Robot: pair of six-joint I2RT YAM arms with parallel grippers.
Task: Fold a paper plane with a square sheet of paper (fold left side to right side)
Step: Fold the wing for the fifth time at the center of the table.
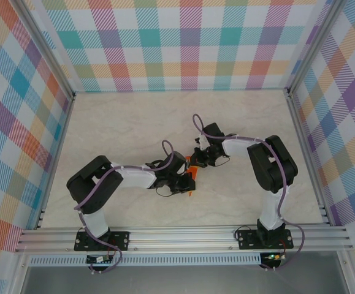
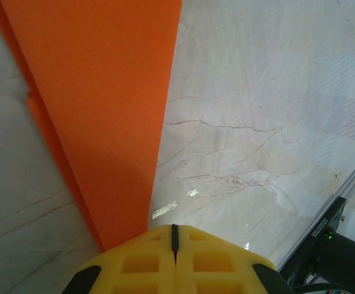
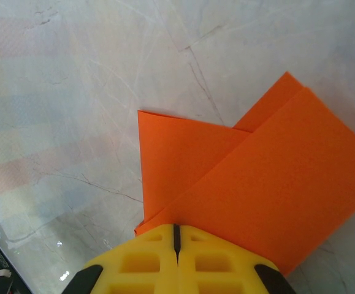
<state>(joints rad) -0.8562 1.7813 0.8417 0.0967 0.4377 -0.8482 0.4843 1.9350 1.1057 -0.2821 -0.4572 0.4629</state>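
Now mid-fold: folded orange paper point(image 3: 269, 177) lies at middle of bench point(image 3: 73, 92), layers overlapping. Left gripper point(image 2: 175, 236) and right gripper point(image 3: 176, 233) both closed, tips apparently pressing paper, not pinching. Best: hold layers aligned, press firmly along crease.

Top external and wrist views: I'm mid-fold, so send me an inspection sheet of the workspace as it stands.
Surface: pale marble-pattern tabletop, flat, with thin veining.
Job's things: thin bright orange paper sheet, folded into overlapping layers, lying at the table's middle between the two tools.
Clutter: nothing seen.
Tools: left tool shut, its yellow fingers over the paper's narrow end; right tool shut, over a folded edge. Whether either pinches the paper cannot be told.
Cables: a purple cable runs along each arm, looped at the wrist and clear of the paper.
Surroundings: pastel checked walls; aluminium frame rail at the near edge.
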